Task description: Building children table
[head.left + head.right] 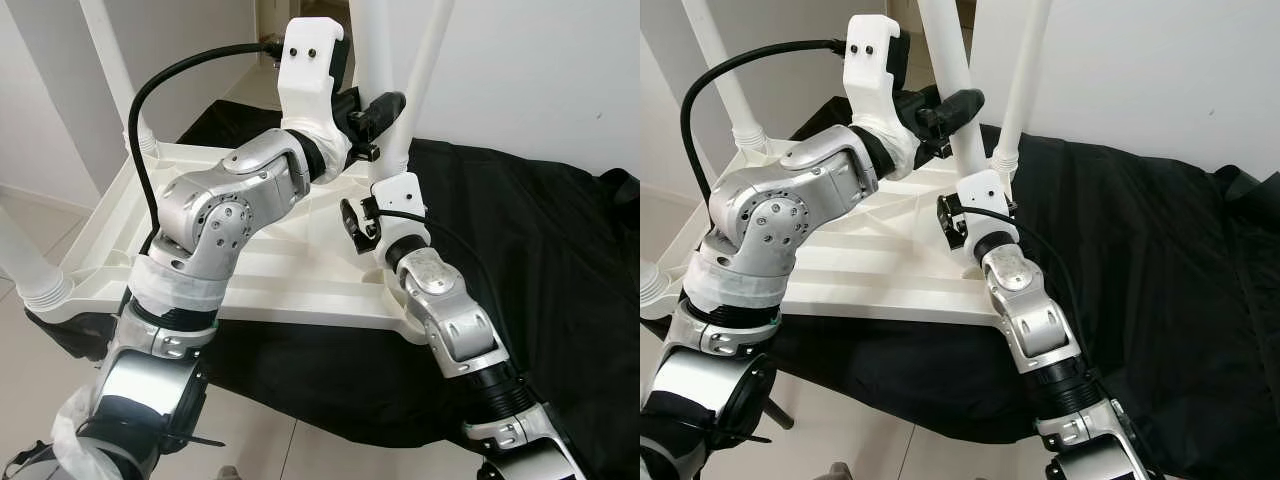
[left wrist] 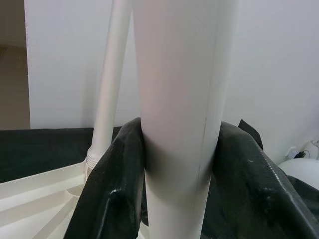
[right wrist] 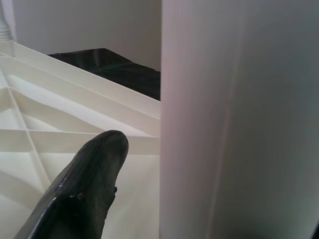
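Table leg [image 2: 179, 99] upright (long axis vertical); left tool [image 2: 182, 164] clamps it

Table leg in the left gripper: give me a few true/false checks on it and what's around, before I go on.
1. The left gripper has its black fingers closed around a white table leg. True.
2. The tabletop lies upside down, ribbed underside up. True.
3. The tabletop rests on a red blanket. False: it lies on a black cloth.
4. The right gripper is far off over the floor. False: it is at the base of the same leg.
5. Other white legs already stand up from the tabletop. True.
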Controlling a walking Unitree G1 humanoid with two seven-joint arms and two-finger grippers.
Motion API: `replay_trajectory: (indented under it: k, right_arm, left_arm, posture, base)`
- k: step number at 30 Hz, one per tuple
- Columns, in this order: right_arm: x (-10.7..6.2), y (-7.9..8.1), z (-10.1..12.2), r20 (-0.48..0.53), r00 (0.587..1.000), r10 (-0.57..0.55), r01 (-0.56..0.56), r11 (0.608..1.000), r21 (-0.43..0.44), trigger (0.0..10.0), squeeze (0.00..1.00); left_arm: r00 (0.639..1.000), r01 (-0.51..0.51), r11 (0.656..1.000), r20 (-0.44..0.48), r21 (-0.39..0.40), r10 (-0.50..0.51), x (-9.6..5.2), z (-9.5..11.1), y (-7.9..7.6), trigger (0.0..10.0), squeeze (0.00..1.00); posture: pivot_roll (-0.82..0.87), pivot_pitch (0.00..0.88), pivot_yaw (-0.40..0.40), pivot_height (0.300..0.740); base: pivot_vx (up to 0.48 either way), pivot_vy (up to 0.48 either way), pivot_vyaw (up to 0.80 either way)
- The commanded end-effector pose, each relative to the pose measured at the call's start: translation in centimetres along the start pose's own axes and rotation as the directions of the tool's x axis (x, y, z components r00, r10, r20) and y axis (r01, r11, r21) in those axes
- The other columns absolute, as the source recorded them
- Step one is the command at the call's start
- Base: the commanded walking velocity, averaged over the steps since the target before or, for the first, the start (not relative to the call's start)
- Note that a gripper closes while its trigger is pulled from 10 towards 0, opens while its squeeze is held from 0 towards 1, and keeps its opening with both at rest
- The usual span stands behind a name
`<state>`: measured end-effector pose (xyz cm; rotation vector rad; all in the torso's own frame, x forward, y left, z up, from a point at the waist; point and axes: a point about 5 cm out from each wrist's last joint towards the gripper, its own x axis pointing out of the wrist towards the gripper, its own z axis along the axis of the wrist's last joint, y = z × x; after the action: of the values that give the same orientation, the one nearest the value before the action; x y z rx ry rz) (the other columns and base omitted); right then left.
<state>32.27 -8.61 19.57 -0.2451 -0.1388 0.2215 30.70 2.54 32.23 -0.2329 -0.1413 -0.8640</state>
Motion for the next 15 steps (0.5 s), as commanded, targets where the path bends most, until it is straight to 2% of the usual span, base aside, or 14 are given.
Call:
replay_trajectory:
  k: [1,4,5,6,8,9,10,11,15]
  right_arm:
    - [0.16,0.13,0.00,-0.014,1.000,-0.003,0.003,1.000,-0.014,10.0,0.00]
    - [0.22,0.07,-0.20,-0.029,0.998,-0.063,0.061,0.996,-0.063,10.0,0.00]
    - [0.21,0.11,-0.41,-0.036,0.995,-0.092,0.089,0.992,-0.087,9.4,0.00]
    - [0.18,0.17,-0.62,-0.041,0.992,-0.117,0.112,0.988,-0.108,9.4,0.00]
    - [0.18,0.17,-0.62,-0.041,0.992,-0.117,0.112,0.988,-0.108,9.4,0.00]
    - [0.17,0.26,-0.71,-0.042,0.992,-0.123,0.117,0.987,-0.113,8.3,0.00]
    - [0.17,0.26,-0.71,-0.042,0.992,-0.123,0.117,0.987,-0.113,8.3,0.00]
    - [0.11,0.26,-0.81,-0.041,0.990,-0.132,0.126,0.983,-0.131,0.0,0.00]
    - [-0.02,-0.02,-1.00,-0.044,0.984,-0.172,0.165,0.977,-0.134,0.0,0.00]
  left_arm:
    - [0.996,0.081,0.997,0.036,0.010,-0.081,0.52,0.83,-1.45,10.0,0.00]
    - [0.996,0.080,0.997,0.040,0.018,-0.080,0.68,0.85,-1.70,10.0,0.00]
    - [0.996,0.080,0.997,0.042,0.021,-0.081,0.76,0.86,-1.83,10.0,0.00]
    - [0.996,0.081,0.996,0.043,0.022,-0.082,0.83,0.86,-1.95,10.0,0.00]
    - [0.996,0.081,0.996,0.043,0.022,-0.082,0.83,0.86,-1.95,10.0,0.00]
    - [0.996,0.082,0.996,0.044,0.022,-0.082,0.86,0.86,-1.98,10.0,0.00]
    - [0.996,0.082,0.996,0.044,0.022,-0.082,0.86,0.86,-1.98,10.0,0.00]
    - [0.995,0.083,0.996,0.045,0.023,-0.084,0.91,0.87,-2.07,10.0,0.00]
    - [0.995,0.091,0.995,0.044,0.028,-0.092,1.01,0.76,-2.32,10.0,0.00]
  posture:
    - [-0.01,0.000,-0.058,0.740]
    - [-0.01,0.000,-0.057,0.740]
    - [-0.01,0.000,-0.055,0.740]
    - [-0.01,0.000,-0.055,0.740]
    - [-0.01,0.000,-0.055,0.740]
    - [-0.01,0.000,-0.055,0.740]
    - [-0.01,0.000,-0.055,0.740]
    - [-0.01,0.000,-0.056,0.740]
    - [-0.01,0.000,-0.056,0.740]
  base:
    - [0.000,0.000,0.00]
    - [0.000,0.000,0.00]
    - [0.000,0.000,0.00]
    - [0.000,0.000,0.00]
    - [0.000,0.000,0.00]
    - [0.000,0.000,0.00]
    - [0.000,0.000,0.00]
    - [0.000,0.000,0.00]
    - [0.000,0.000,0.00]
